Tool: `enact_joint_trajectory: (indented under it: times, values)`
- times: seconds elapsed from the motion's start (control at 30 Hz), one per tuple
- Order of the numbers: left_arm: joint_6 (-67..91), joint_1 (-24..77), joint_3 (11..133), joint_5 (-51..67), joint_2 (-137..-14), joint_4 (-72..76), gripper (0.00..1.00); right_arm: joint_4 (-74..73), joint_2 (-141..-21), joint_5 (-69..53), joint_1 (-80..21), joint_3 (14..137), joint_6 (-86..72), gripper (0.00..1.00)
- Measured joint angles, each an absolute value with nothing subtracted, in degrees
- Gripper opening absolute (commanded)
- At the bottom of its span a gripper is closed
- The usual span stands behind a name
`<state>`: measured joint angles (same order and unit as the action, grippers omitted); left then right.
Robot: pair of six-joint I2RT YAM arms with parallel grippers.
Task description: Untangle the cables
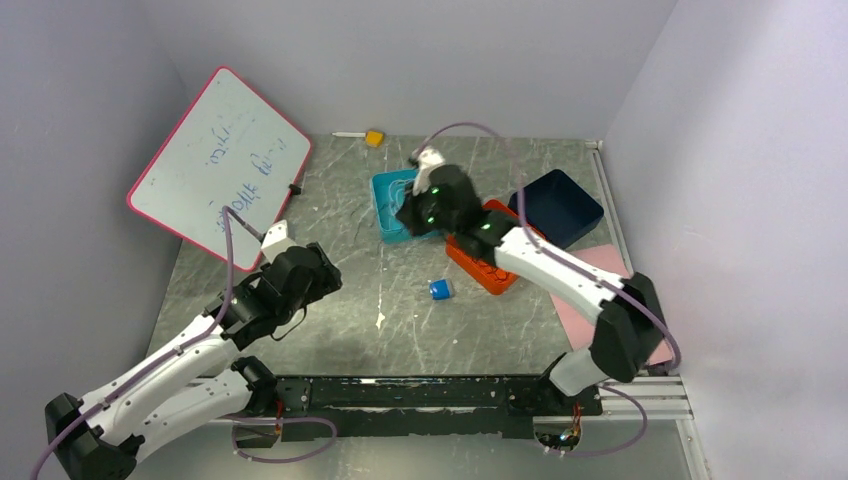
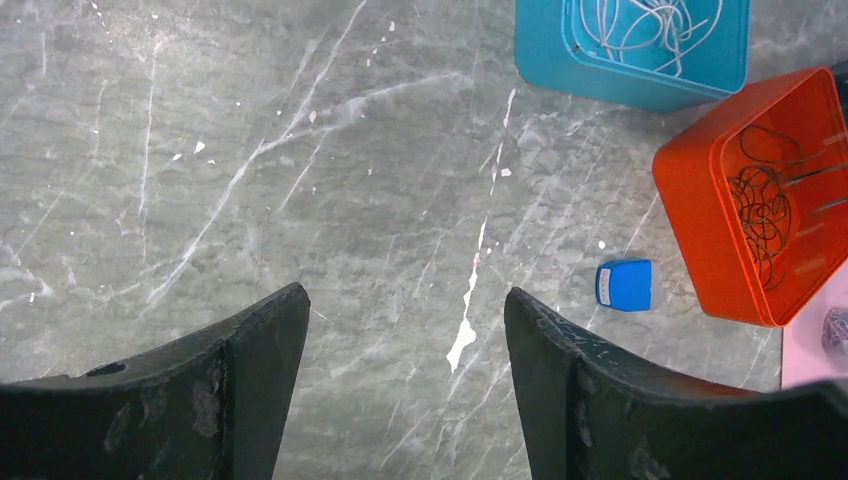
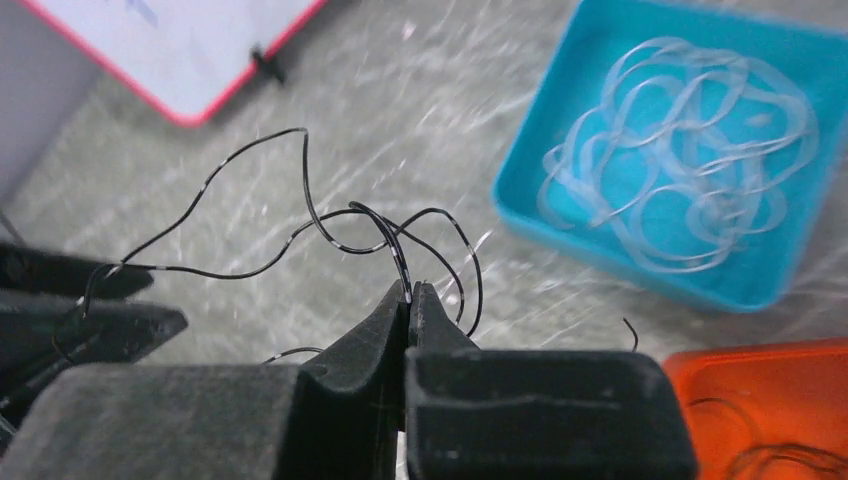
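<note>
Your thin black cable (image 3: 398, 255) is pinched at one loop between the tips of the right claw (image 3: 410, 290), which is closed tight on it. The rest of the wire curls away from the tips in loose bends over the grey marbled counter (image 2: 300, 150). You can't tell from the wrist view whether those bends touch the surface.

Just beside it, a heap of whitish translucent cables (image 3: 680, 190) lies coiled inside the square teal plastic tray (image 3: 620, 262). More black wire sits in a tangle (image 2: 765, 215) inside the orange plastic tray (image 2: 700, 200), next to the teal one.

A small blue block (image 2: 624, 285) lies on the counter near the orange tray.

Your left claw (image 2: 405, 295) hangs over bare counter, well apart from both trays, its jaws spread wide and gripping nothing.
</note>
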<state>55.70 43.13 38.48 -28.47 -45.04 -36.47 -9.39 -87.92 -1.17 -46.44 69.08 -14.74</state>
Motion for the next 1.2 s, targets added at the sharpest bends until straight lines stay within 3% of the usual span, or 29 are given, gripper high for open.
enact_joint_trajectory:
  times: [0.23, 0.53, 0.93, 1.2]
  values:
    - [55.20, 43.13, 38.48, -29.26, -43.83, -36.51, 0.77, -8.14, -80.49, -2.07, -30.22, 69.56, -18.22, 0.00]
    - [54.43, 43.13, 38.02, -29.12, -44.03, -36.25, 0.76, -5.52, -81.45, -2.68, -9.30, 71.66, -22.17, 0.00]
    - [50.30, 43.13, 37.67, -28.25, -45.60, -34.04, 0.77, -0.47, -92.97, -6.33, 1.76, 75.72, -24.88, 0.00]
    - [45.04, 43.13, 37.89, -28.53, -47.29, -33.69, 0.76, 2.04, -96.01, -6.22, 6.59, 70.94, -25.32, 0.00]
